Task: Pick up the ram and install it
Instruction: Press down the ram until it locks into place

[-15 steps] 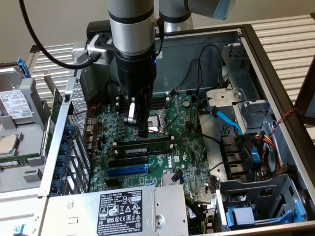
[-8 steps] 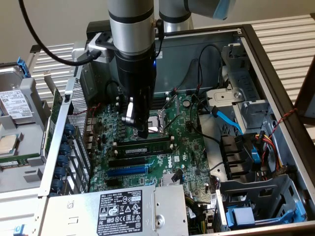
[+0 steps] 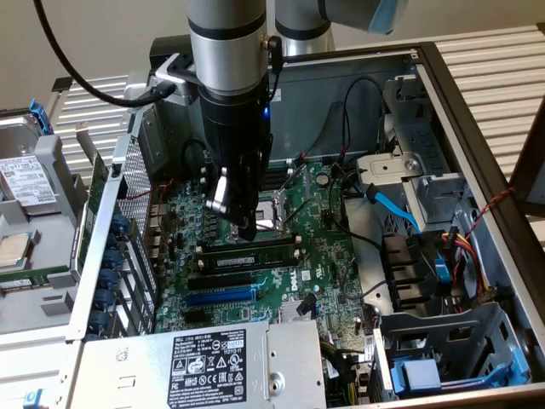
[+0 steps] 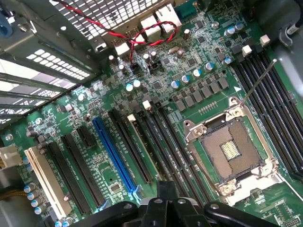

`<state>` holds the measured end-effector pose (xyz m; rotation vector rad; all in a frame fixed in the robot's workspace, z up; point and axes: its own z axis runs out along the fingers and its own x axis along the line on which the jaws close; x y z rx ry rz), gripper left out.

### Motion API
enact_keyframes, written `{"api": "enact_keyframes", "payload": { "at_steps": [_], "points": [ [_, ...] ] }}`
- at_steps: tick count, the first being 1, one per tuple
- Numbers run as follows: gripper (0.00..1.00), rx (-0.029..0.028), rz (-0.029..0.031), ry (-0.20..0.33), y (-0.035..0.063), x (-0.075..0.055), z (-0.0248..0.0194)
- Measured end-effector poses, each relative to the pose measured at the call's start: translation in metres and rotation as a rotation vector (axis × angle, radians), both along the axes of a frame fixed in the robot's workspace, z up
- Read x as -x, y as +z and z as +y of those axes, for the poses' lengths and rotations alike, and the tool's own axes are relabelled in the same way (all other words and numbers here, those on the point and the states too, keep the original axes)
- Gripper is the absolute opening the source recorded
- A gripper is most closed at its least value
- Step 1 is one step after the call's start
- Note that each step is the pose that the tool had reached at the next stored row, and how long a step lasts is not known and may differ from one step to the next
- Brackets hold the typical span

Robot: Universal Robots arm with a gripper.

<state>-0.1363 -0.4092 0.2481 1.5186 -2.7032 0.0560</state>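
Note:
The ram (image 3: 255,251) is a long thin green stick with black chips. It stands on edge along a black slot just in front of the open CPU socket (image 3: 274,215) on the green motherboard (image 3: 328,256). My gripper (image 3: 243,223) hangs straight down over the middle of the ram, with its tip just above or touching the ram's top edge; I cannot tell which. In the wrist view my gripper (image 4: 165,201) sits over the ends of the long black slots (image 4: 163,142) beside the CPU socket (image 4: 232,151).
A blue expansion slot (image 3: 220,296) (image 4: 113,151) lies past the black slots. Around the board are a labelled power supply (image 3: 209,366), a drive cage with blue clips (image 3: 426,375), a blue cable (image 3: 393,206), red wires (image 4: 142,33) and the case walls (image 3: 464,153). A hard drive (image 3: 25,179) lies outside.

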Motion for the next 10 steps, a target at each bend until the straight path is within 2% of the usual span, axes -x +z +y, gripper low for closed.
{"api": "enact_keyframes", "payload": {
  "at_steps": [10],
  "points": [
    [0.11, -0.0001, -0.0008, -0.134, -0.0001, -0.0001, 0.0]
  ]
}}
